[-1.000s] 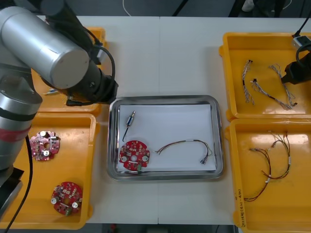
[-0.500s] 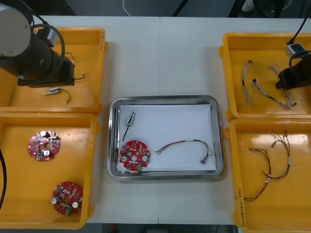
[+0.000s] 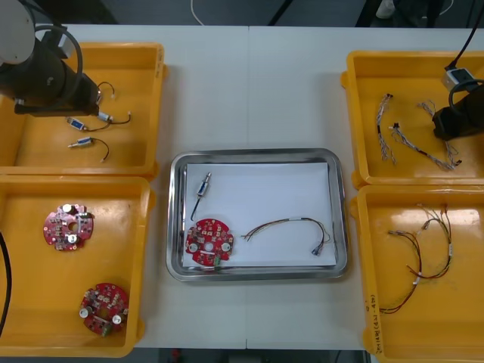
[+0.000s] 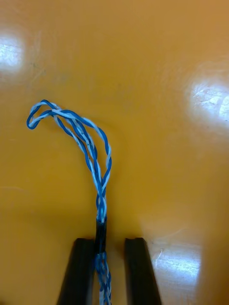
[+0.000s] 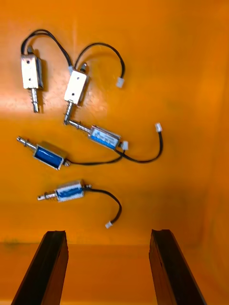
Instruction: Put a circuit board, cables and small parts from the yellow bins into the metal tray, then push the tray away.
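right claw (image 4: 109, 240) is closing on the blue and white cable (image 4: 95, 157) over a far yellow bin (image 3: 412, 68); seen from the front, its own body hides that. left claw (image 5: 109, 233), fingers apart, hangs above small metal parts (image 5: 76, 88). tray (image 3: 257, 155) holds a circuit board (image 3: 209, 243).

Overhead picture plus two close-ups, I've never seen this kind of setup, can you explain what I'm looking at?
It's a two-armed robot sorting parts. The overhead picture looks down on a table with four yellow bins and a metal tray between them; the tray already holds a circuit board, a cable and a small metal part. The close-ups come from cameras on each wrist. The left gripper hangs open over small metal parts in the far left bin. The right gripper, in the far right bin, is closing on a twisted blue and white cable.
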Robot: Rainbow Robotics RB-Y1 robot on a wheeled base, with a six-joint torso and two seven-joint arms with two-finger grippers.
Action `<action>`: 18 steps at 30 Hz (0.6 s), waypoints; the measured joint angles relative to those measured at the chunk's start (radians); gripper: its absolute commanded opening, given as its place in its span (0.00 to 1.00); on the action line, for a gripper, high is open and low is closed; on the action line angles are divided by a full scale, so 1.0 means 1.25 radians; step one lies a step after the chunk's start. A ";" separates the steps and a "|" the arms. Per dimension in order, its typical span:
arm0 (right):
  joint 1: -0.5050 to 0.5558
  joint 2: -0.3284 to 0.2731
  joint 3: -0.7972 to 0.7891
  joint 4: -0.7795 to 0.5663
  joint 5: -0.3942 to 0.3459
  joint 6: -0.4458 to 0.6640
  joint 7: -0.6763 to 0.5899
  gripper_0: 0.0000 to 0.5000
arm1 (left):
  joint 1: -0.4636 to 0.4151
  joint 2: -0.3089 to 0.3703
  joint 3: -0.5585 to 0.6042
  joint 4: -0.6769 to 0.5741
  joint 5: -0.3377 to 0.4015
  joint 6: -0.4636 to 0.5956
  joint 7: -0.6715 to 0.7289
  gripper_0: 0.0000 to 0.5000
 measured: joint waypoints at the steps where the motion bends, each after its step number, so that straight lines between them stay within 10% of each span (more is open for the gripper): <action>1: 0.000 0.000 0.000 0.000 0.001 0.002 0.000 0.00 | -0.005 0.000 0.001 0.014 -0.005 -0.010 0.000 1.00; 9: -0.001 0.000 0.000 -0.012 0.005 0.032 0.000 0.00 | -0.053 0.000 0.003 0.127 -0.028 -0.071 -0.001 1.00; 18: 0.000 0.001 0.000 -0.195 0.033 0.266 -0.003 0.00 | -0.092 0.000 0.003 0.222 -0.046 -0.163 -0.055 1.00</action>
